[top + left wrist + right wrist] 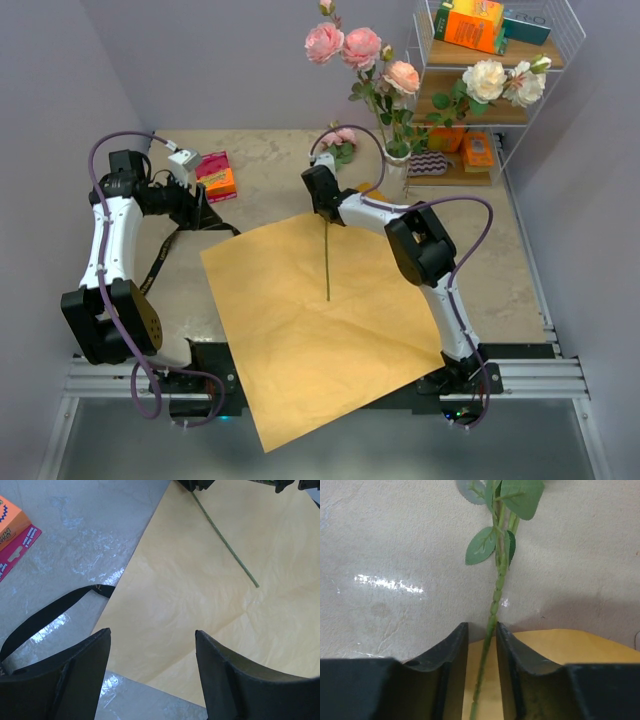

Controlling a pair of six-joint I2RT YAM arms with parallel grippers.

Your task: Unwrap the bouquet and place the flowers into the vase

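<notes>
One stem (327,265) lies on paper (300,350) — vase (396,178) behind (rightward).

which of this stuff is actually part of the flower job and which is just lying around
Job:
- vase
- flowers already in it
- loose stem
- paper, spread flat
- black ribbon

Lying about:
- pink and orange boxes
- shelf
- more boxes on the shelf

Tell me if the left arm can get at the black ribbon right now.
Probably yes: the ribbon lies bare on the table just ahead of the open left pincer, except where the paper covers it.
</notes>
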